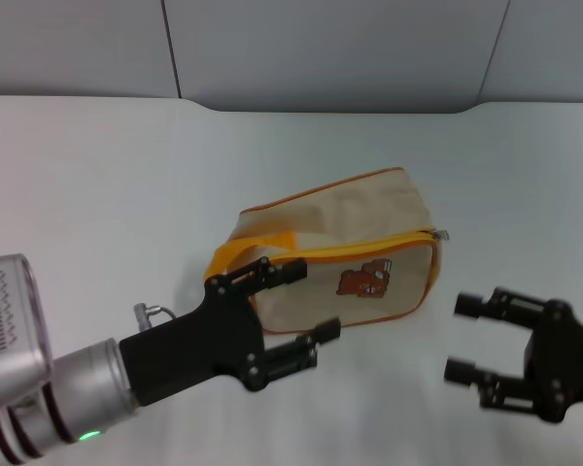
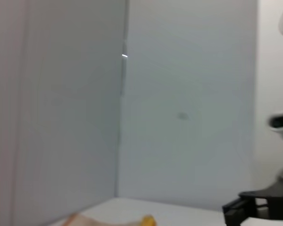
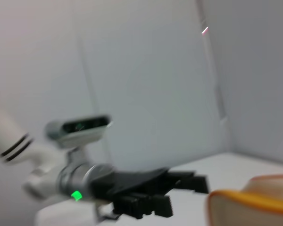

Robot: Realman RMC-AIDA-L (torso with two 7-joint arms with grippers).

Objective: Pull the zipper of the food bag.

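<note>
On white table (image 1: 97, 175), boxy beige fabric food bag (image 1: 369, 228)

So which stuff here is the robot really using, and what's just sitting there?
For the job:
- food bag
- zipper, its pull tab at the bag's right end
- left gripper, open at the bag's left end
- right gripper, open, right of the bag, apart

Just there:
- white table
- grey wall

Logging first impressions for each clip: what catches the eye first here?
The beige food bag with its orange trim and brown bear print, lying mid-table. The left gripper has open jaws at the bag's near left end by the yellow strap. The right gripper, also open, hangs off to the bag's right, apart from it.
</note>
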